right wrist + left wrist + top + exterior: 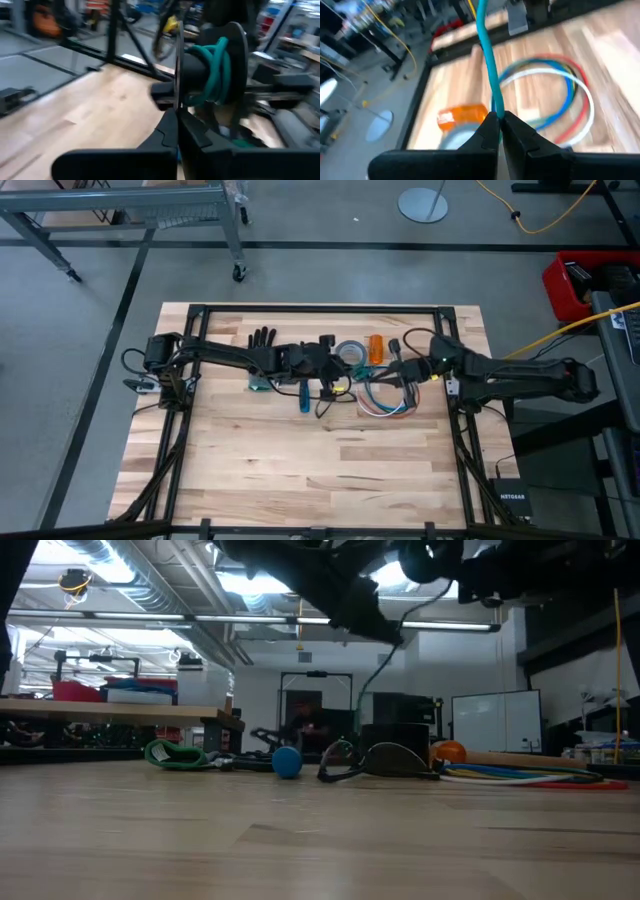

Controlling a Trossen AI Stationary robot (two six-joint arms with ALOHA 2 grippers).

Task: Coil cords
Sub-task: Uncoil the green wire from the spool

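The cords [385, 396] lie as a loose white, blue and red ring flat on the wooden table; they also show in the left wrist view [570, 95] and the low view [520, 777]. My left gripper [335, 380] hovers left of the ring, shut on a teal cord [487, 55]. My right gripper [398, 372] stands above the ring's far edge, shut on the thin rim of a dark spool [178, 70]. Beyond its fingertips the spool carries several turns of teal cord [215, 70]. My left gripper pinches the teal cord [496, 107] between its two fingertips. The cord runs on straight and taut from the fingertips, clear of the table, toward the right arm. My right gripper pinches the spool's thin rim between its fingertips. It holds the spool up off the table.
A grey tape roll [350, 352] and an orange object [376, 347] lie just beyond the ring. A black glove [262, 338], a blue-handled tool [305, 396] and a small green coil [260, 385] lie under the left arm. The near half of the table [300, 470] is bare wood.
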